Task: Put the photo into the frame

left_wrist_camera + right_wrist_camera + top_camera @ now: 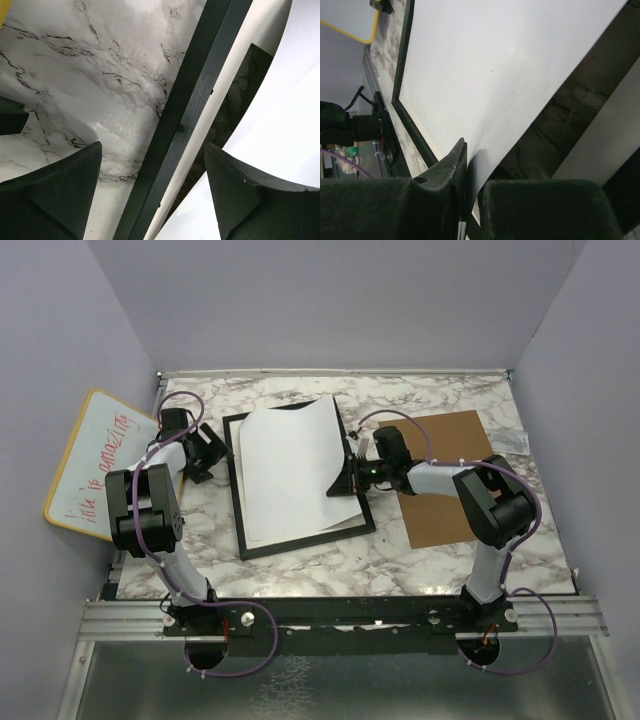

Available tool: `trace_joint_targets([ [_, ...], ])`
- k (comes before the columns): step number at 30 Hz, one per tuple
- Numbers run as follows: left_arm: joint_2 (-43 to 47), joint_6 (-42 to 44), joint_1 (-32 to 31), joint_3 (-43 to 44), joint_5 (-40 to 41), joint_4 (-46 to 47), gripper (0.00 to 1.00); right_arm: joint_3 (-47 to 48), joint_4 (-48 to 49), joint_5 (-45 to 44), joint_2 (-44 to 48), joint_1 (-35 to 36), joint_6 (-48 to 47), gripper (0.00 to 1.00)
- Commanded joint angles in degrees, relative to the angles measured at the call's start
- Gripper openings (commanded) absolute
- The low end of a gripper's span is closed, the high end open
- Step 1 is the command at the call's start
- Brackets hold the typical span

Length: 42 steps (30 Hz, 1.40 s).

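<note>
The black frame (305, 540) lies flat on the marble table. The photo (290, 470) rests over it, plain white back up, its right side curled up off the frame. My right gripper (345, 475) is shut on the photo's right edge. In the right wrist view the white sheet (495, 65) runs down into the narrow slot between the two fingers (475, 170), with the frame's rail (402, 55) beyond. My left gripper (215, 455) stands open at the frame's left side. Its fingers straddle the left rail (190, 110) without touching it, and the photo (280, 125) lies to the right of it.
A brown backing board (450, 480) lies under the right arm, to the right of the frame. A yellow-rimmed whiteboard (95, 460) with red writing leans off the table's left edge. Grey walls close in the left, back and right.
</note>
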<state>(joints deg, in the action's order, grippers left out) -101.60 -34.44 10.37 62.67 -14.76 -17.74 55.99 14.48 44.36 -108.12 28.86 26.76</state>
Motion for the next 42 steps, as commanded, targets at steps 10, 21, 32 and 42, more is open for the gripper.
trace_joint_targets([
  [10, -0.9, 0.7, 0.1, 2.2, 2.4, -0.8, 0.80, -3.0, -8.7, -1.0, 2.9, -0.2, -9.9, 0.08],
  [21, -4.2, 1.0, 0.1, 4.2, 0.5, -0.6, 0.72, 2.1, -12.0, 2.1, 0.7, -0.2, -14.2, 0.01],
  [32, -9.0, 2.3, 0.0, 6.7, -2.0, -0.2, 0.60, 5.0, -12.9, 5.6, -0.8, -0.2, -18.3, 0.01],
  [42, -10.3, 2.4, 0.0, 6.9, -3.0, -0.1, 0.54, -2.4, -3.5, 1.4, 6.7, 1.5, -22.0, 0.01],
])
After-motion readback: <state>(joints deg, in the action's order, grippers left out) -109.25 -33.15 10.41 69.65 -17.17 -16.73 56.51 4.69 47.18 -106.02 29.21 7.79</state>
